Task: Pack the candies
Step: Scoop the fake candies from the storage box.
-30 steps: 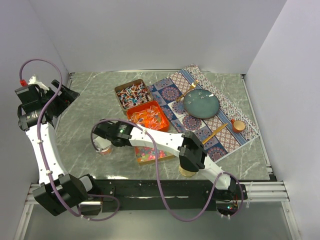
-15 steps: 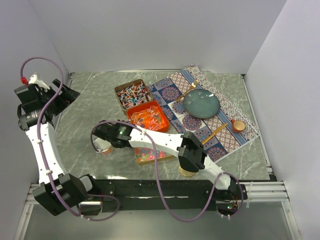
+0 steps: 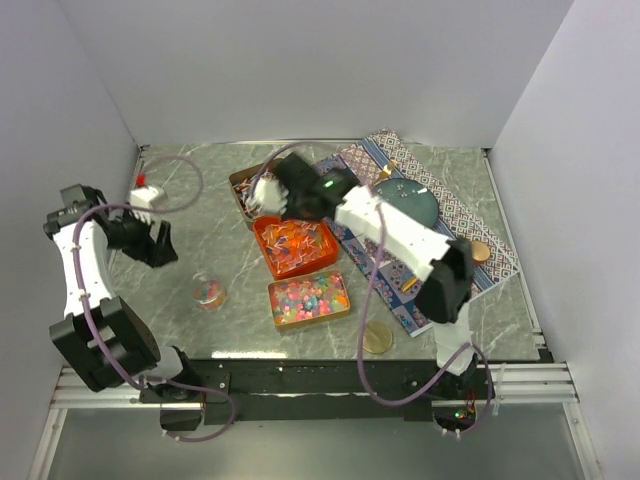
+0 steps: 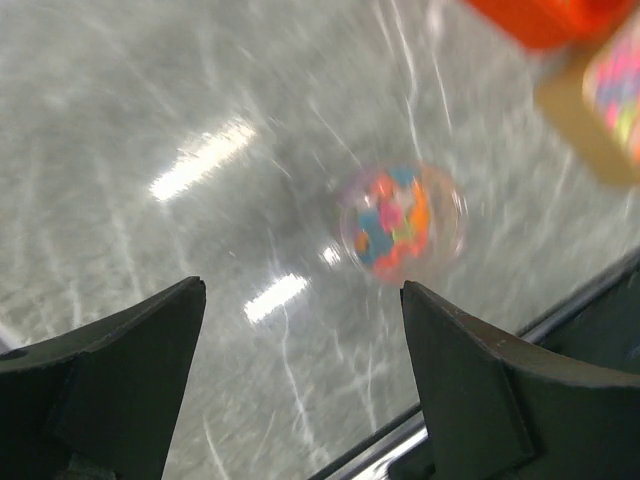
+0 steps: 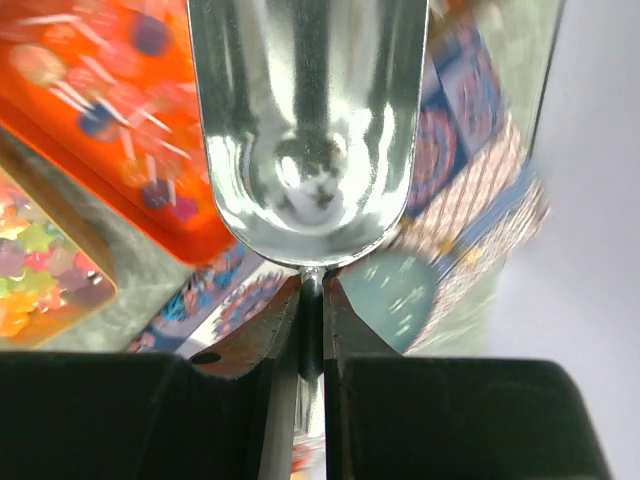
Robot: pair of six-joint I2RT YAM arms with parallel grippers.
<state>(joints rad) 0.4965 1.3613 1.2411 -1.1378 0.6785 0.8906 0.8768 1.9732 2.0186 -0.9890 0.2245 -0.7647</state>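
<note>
Here, right tool clenches a metal scoop; left tool gapes empty.

Robot lab test cell, not a home or a shop. Plain white panels are boxing in a marble-look table on three sides. Two robot arms are sitting bolted to an aluminium rail at the near edge, purple cables looping loose. A patterned mat, a plate and tins of candies are lying out like staged props.
</note>
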